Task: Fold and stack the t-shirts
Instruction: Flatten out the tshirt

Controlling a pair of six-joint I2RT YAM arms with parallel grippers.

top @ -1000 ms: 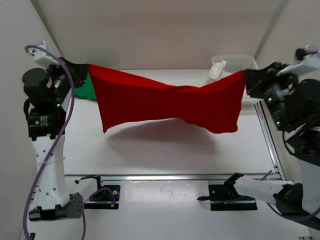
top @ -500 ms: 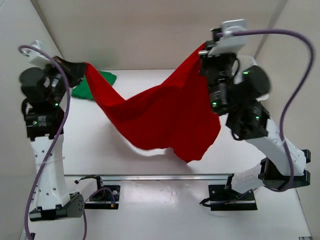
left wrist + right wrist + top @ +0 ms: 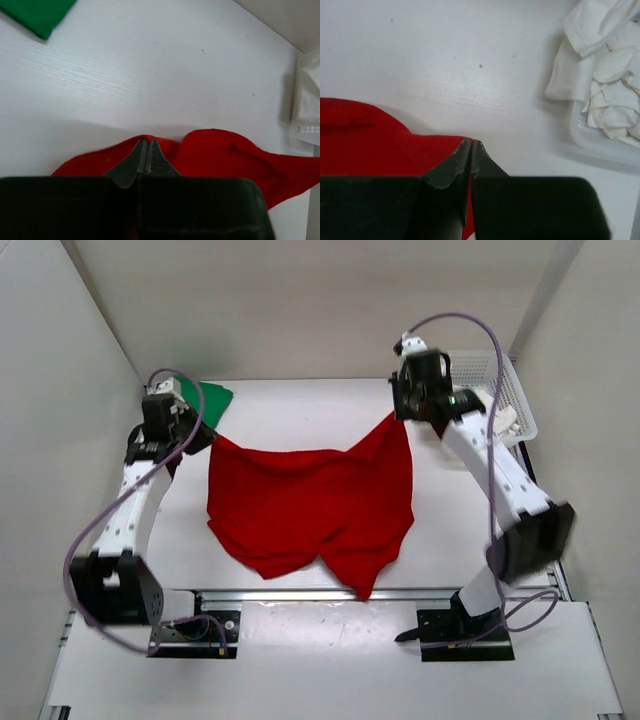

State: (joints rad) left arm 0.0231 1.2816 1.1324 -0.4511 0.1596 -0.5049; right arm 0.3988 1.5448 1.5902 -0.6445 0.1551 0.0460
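Only overhead, the whole red t-shirt (image 3: 310, 505); at the wrists, mere corners.

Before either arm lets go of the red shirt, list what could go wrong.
1. The red shirt hangs rumpled, creased down its middle. If the left gripper and right gripper, both shut on its far edge, release now, it may fold crooked.
2. Its near tip reaches the rail and might snag.
3. The white shirt spills from the basket near the right gripper and could get caught.
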